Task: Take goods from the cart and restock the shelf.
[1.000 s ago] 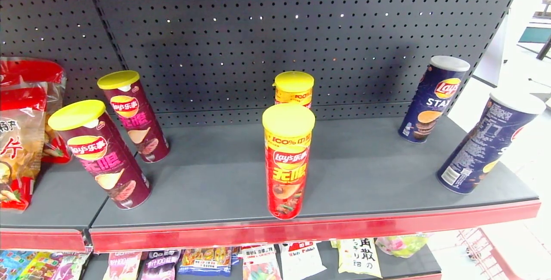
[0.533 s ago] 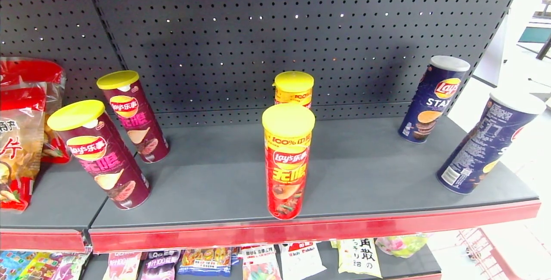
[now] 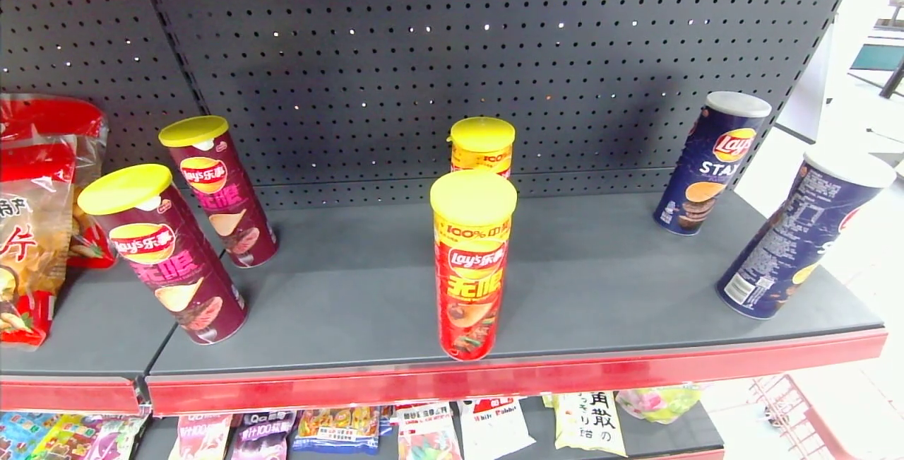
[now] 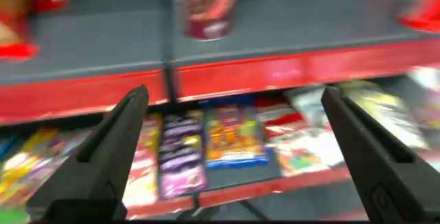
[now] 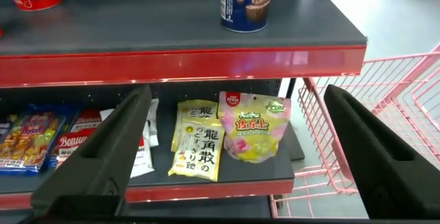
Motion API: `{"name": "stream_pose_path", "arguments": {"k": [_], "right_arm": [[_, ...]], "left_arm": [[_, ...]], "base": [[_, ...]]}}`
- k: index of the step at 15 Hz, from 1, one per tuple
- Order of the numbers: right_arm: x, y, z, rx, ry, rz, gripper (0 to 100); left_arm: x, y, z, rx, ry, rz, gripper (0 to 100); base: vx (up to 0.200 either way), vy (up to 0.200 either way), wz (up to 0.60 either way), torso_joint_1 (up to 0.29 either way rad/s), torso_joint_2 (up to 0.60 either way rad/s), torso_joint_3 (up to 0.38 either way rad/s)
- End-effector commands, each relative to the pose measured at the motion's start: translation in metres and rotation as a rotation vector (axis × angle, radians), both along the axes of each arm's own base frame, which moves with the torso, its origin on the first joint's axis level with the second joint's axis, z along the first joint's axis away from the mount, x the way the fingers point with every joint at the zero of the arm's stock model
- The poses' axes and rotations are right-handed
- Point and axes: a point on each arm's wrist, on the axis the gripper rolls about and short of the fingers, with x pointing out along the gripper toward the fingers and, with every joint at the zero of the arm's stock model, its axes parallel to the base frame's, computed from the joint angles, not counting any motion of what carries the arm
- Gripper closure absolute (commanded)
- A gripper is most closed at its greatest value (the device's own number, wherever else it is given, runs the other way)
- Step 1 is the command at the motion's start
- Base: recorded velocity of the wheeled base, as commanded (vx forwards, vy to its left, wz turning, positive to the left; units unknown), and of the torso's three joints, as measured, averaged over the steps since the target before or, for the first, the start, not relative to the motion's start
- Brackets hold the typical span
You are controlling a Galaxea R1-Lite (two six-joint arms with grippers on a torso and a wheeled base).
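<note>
Six chip cans stand on the grey shelf (image 3: 586, 283): two maroon cans (image 3: 166, 255) at the left, two red and yellow cans (image 3: 472, 266) in the middle, two navy cans (image 3: 710, 163) at the right. My left gripper (image 4: 234, 92) is open and empty, below and in front of the shelf's red edge, with a maroon can (image 4: 206, 7) above it. My right gripper (image 5: 237, 90) is also open and empty, facing the lower shelf beneath a navy can (image 5: 246, 1). The pink wire cart (image 5: 385, 128) stands beside the shelf's right end.
Red snack bags (image 3: 35, 213) crowd the shelf's left end. Flat snack packets (image 5: 206, 138) lie on the lower shelf. A dark pegboard wall (image 3: 452, 71) backs the shelf. Wide gaps separate the can groups. The cart's rim (image 3: 791, 410) shows at the lower right.
</note>
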Motion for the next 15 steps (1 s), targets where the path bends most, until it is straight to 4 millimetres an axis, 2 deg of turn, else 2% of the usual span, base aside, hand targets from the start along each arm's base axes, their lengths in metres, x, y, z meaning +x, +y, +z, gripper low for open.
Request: {"name": "stream_pose_path", "arguments": {"k": [1,2,15], "right_arm": [[-0.0001,0.0000,-0.0004,0.001,0.000,0.000,0],[-0.0001,0.0000,-0.0004,0.001,0.000,0.000,0],[-0.0001,-0.0001,-0.0006,0.004,0.001,-0.001,0]], "left_arm": [[-0.0015,-0.0007,0.0001,-0.003,-0.006,0.091,0],[-0.0082,-0.0013,-0.0061,0.001,-0.089,0.034,0],[-0.0086,-0.0013,-0.0067,-0.005,-0.089,0.026,0]], "base": [[0.000,0.000,0.00,0.000,0.00,0.000],[0.000,0.000,0.00,0.000,0.00,0.000],[0.000,0.000,0.00,0.000,0.00,0.000]]}}
